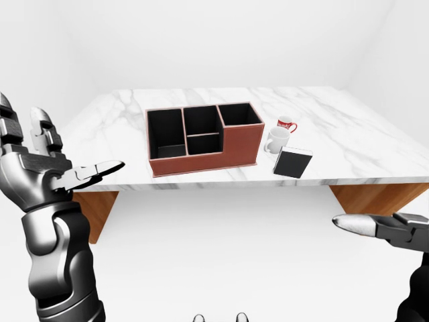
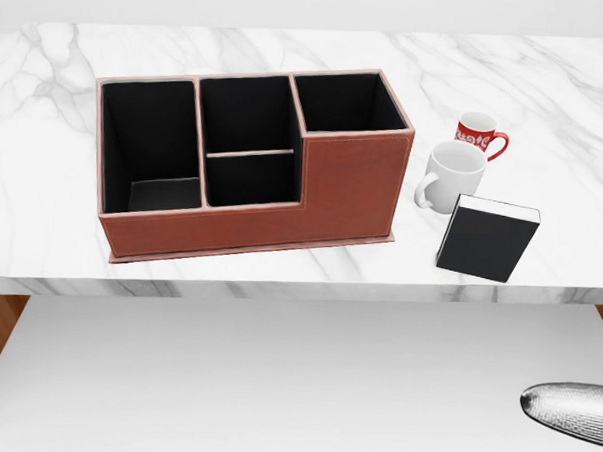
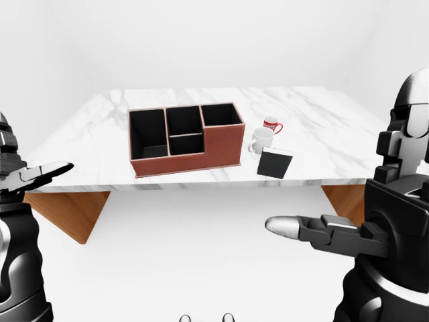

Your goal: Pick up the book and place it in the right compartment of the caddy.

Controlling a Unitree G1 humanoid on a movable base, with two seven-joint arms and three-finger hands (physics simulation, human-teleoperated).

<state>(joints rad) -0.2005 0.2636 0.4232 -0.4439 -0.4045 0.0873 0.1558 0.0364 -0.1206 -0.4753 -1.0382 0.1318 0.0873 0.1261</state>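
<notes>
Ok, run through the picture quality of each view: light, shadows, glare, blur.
Head view: even flat light, caddy and book sharp, only faint shadows on the table, no glare. Left-eye view: bright white room, all in focus, left hand crisp. Right-eye view: the same light, right hand large and dark near the camera, no blur.

A bare simulated room with plain white walls and floor; a marble tabletop on wooden supports carries a desk caddy and two mugs, suggesting an office setting.
</notes>
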